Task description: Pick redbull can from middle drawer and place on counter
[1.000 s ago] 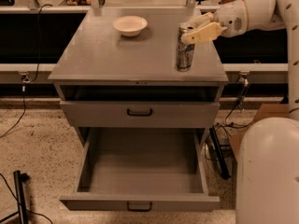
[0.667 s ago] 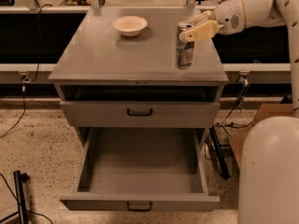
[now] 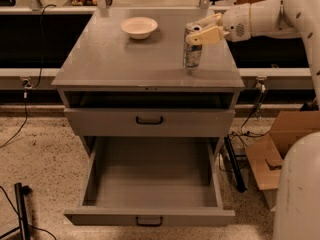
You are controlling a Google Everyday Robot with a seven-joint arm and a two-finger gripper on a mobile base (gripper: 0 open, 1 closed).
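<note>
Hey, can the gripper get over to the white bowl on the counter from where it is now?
Probably yes. The gripper is holding the top of the redbull can over the counter. The white bowl sits on the same surface, with nothing standing between them. It would carry the can along.

The one camera stands in front of the counter (image 3: 125, 59), higher than it, tilted down from mid range. The gripper (image 3: 199, 30) sits at 2 o'clock and the open middle drawer (image 3: 155, 179) at 6 o'clock.
</note>
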